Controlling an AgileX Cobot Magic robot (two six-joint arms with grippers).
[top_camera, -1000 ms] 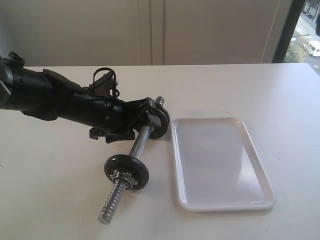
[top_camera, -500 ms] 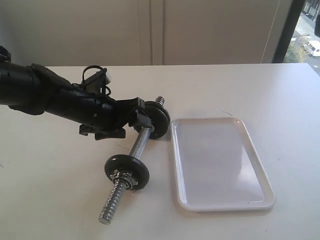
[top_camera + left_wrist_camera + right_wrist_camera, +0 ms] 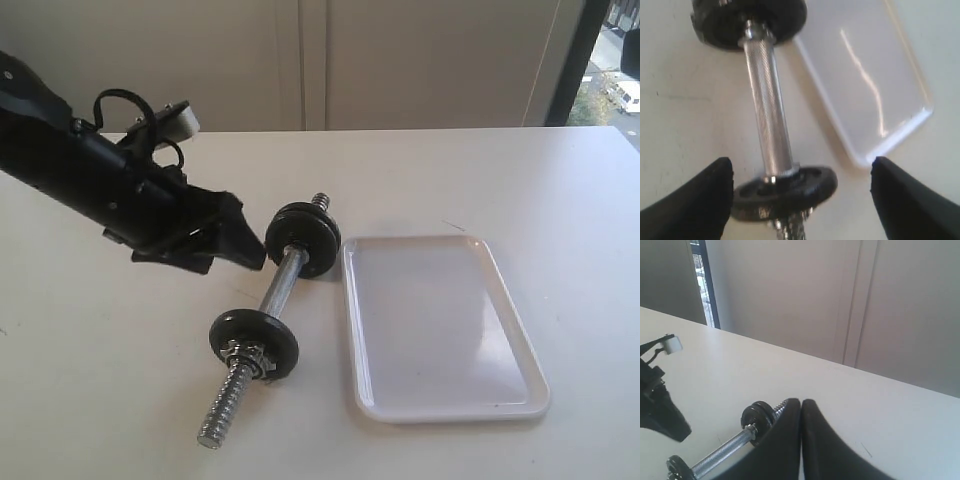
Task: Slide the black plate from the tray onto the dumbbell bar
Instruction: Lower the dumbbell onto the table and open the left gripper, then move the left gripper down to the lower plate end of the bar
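The dumbbell bar (image 3: 281,283) lies on the table left of the white tray (image 3: 440,325), which holds nothing. A black plate (image 3: 303,238) sits on the bar's far threaded end and another black plate (image 3: 253,343) on its near end. My left gripper (image 3: 240,245) hovers open just left of the far plate, apart from it. In the left wrist view the left gripper (image 3: 801,164) stands wide, with that plate (image 3: 805,187) and the bar (image 3: 767,107) below it, untouched. My right gripper (image 3: 801,402) is shut and empty, well above the table.
The white table (image 3: 120,380) spreads out left of the bar and beyond the tray. A wall (image 3: 400,60) runs behind the table's far edge. The tray's corner (image 3: 862,159) lies close to the far plate.
My left gripper has pulled back to the left and lifted away from the far plate, which stays on the bar. The bar and tray have not moved.
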